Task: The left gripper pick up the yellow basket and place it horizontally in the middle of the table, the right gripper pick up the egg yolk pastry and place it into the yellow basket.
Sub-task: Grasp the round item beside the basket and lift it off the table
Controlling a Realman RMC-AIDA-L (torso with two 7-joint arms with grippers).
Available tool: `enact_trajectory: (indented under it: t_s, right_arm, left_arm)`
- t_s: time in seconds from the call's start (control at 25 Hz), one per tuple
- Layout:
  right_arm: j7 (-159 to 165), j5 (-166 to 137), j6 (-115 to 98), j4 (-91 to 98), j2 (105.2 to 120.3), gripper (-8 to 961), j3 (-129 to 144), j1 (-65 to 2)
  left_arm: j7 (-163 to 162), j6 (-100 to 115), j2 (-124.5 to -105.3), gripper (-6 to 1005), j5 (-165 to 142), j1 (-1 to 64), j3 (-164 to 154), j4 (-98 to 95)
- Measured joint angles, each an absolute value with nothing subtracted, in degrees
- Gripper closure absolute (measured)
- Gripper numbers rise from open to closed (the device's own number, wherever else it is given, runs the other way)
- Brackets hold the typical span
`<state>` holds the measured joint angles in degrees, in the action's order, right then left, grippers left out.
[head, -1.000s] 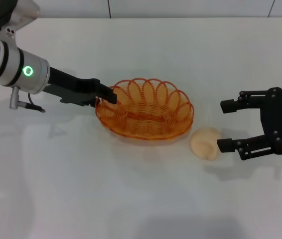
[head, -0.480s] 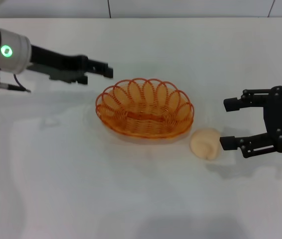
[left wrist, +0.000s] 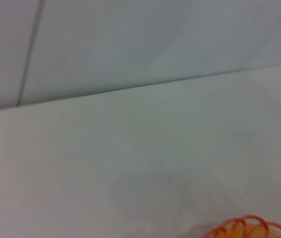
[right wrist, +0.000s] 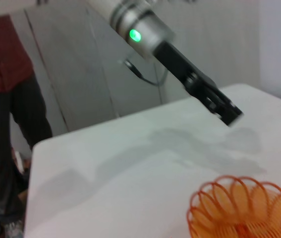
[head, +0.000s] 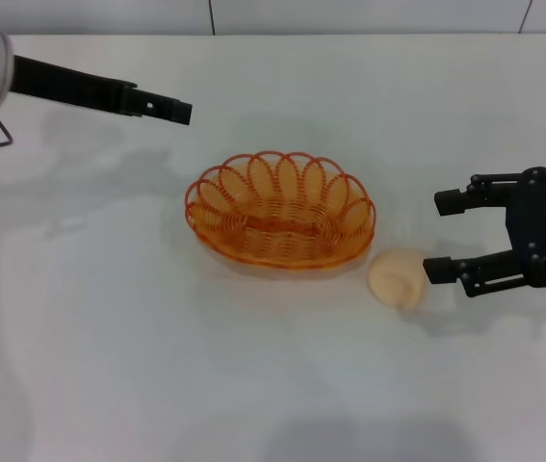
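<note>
One yellow basket (head: pixel 280 222), long axis left-right

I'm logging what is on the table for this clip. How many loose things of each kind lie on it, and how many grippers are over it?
Baskets: 1, the yellow basket
Pastries: 1, the egg yolk pastry
Grippers: 2, the left gripper and the right gripper with its jaws open beside the pastry
Total: 4

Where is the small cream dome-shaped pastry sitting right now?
In the head view, the small cream dome-shaped pastry lies on the white table, beside the orange-yellow wire basket's right end, with the open right gripper just right of it.
</note>
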<state>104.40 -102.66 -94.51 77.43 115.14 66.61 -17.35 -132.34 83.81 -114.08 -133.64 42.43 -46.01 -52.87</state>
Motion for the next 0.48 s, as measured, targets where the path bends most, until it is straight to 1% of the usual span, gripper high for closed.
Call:
enact_trajectory:
  t_s: [0.12,0.28,0.48]
  right_arm:
    - [106.7,-105.7,-93.1,77.4,115.17,112,67.1,-18.3]
    - [109.6,-109.1,-90.3,77.3,115.22,112,69.1,-19.8]
    - [113.9,-113.9,-87.3,76.9,115.33,112,72.6,-22.7]
  left_arm:
    - [-126.9,87.1,-113.87,128,-133.2,41.9,-46.0,-55.1]
    - [-122.5,92.2,-113.14,129,-133.6,41.7,-46.6,-57.6]
    - [-118.6,97.6,-112.94,130,-134.0,41.5,-46.7,-59.3]
